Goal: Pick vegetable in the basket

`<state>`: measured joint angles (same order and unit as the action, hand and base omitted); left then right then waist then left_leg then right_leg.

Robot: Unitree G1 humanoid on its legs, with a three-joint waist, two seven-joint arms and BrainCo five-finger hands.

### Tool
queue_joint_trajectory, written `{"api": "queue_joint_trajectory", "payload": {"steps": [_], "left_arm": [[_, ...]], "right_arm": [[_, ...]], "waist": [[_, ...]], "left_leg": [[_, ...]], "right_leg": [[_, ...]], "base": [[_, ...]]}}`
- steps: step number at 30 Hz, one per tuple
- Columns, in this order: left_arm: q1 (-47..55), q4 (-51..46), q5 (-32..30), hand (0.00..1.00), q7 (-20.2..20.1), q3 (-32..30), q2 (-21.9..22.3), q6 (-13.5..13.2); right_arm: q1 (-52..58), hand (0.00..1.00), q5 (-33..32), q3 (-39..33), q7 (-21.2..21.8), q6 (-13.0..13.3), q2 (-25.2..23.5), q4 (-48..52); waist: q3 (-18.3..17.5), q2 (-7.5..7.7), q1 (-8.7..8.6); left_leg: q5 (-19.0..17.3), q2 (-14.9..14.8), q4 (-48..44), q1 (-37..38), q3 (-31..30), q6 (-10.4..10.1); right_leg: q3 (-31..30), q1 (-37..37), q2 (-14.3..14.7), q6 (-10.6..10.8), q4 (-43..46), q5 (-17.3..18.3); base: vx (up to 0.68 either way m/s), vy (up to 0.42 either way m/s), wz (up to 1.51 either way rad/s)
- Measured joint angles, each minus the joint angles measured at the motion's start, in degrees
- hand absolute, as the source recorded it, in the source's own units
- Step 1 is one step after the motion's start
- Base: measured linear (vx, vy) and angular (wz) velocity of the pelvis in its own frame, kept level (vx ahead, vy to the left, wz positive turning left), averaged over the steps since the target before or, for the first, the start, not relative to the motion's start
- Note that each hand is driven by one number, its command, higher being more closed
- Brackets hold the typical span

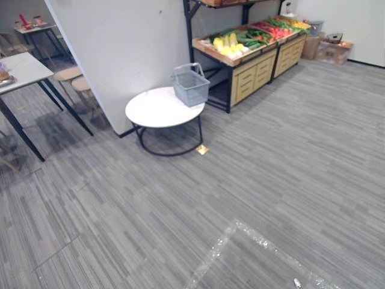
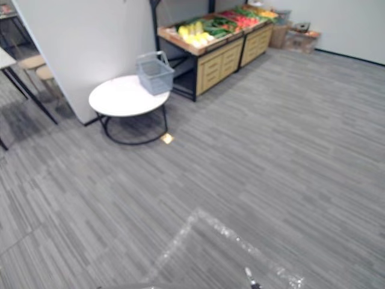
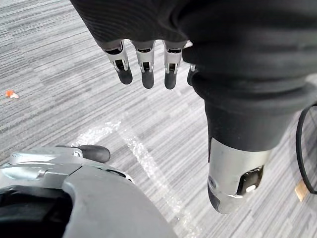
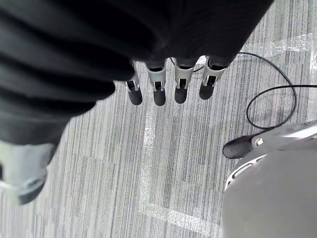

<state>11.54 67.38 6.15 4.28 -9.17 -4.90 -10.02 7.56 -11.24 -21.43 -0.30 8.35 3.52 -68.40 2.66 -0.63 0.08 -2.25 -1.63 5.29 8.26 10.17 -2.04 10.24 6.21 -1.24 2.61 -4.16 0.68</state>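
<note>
A grey plastic basket (image 1: 190,84) stands on the far edge of a round white table (image 1: 157,109), also basket (image 2: 154,73). Behind it a wooden stand (image 1: 248,71) holds yellow, green and red vegetables (image 1: 231,44) in trays. My left hand (image 3: 144,62) hangs over the grey carpet with its fingers relaxed and nothing in them. My right hand (image 4: 168,84) hangs likewise over the carpet, its fingers straight and holding nothing. Both hands are far from the basket and the stand.
A white partition wall (image 1: 114,48) rises just left of the round table. Tables and stools (image 1: 69,75) stand at the far left. Cardboard boxes (image 1: 334,49) sit beyond the stand. A small tan scrap (image 1: 202,149) lies by the table; clear tape lines (image 1: 240,235) cross the carpet.
</note>
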Motion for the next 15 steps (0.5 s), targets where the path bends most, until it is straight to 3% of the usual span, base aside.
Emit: {"api": "queue_joint_trajectory", "payload": {"steps": [15], "left_arm": [[-0.3, -0.1, -2.4, 0.0, -0.2, -0.2, -0.5, -0.5]], "right_arm": [[-0.2, 0.0, 0.1, -0.8, 0.0, -0.2, -0.2, -0.1]], "waist": [[0.4, 0.89, -0.36]], "left_leg": [[0.2, 0.2, 0.4, -0.1, -1.2, 0.2]], "right_leg": [[1.6, 0.9, -0.1, -0.2, -1.1, -0.2]], "base": [[-0.01, -0.009, 0.04]]}}
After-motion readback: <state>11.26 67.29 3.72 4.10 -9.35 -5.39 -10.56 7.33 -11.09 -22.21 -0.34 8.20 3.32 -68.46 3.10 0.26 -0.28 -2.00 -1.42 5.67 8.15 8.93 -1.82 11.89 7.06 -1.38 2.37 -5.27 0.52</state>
